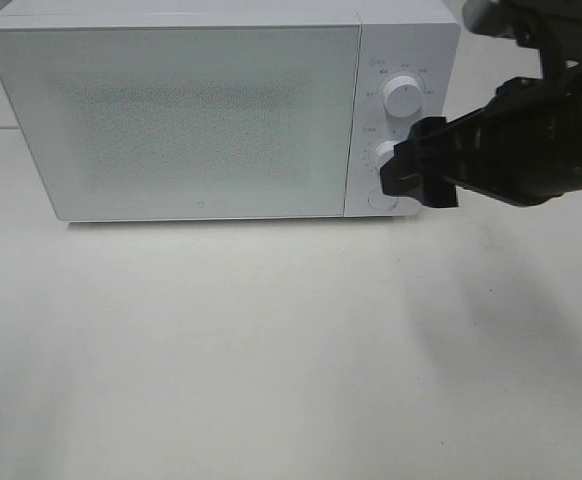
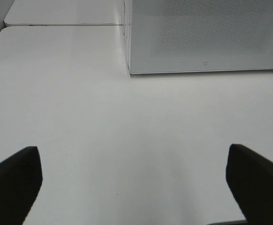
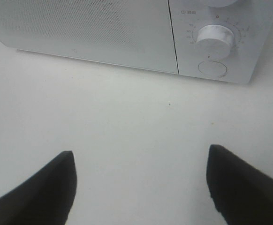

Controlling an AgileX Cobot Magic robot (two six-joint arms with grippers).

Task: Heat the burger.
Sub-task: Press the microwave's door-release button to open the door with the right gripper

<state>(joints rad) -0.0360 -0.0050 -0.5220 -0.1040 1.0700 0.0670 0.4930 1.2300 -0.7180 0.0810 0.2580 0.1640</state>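
Observation:
The burger is out of view in every frame. A white microwave (image 1: pixel 191 120) stands at the back of the table with its door shut. My right gripper (image 1: pixel 411 178) hovers in front of the control panel, by the lower knob (image 3: pixel 215 40) and the round door button (image 3: pixel 213 68). Its fingers are open with nothing between them, and in the right wrist view the right gripper (image 3: pixel 141 187) hangs over bare table short of the panel. My left gripper (image 2: pixel 134 183) is open and empty over the table, facing the microwave's (image 2: pixel 202 37) lower left corner.
An upper knob (image 1: pixel 403 96) sits above the lower one on the panel. The white table (image 1: pixel 271 350) stretches in front of the microwave. A seam to a second table surface (image 2: pixel 61 11) runs behind the left side.

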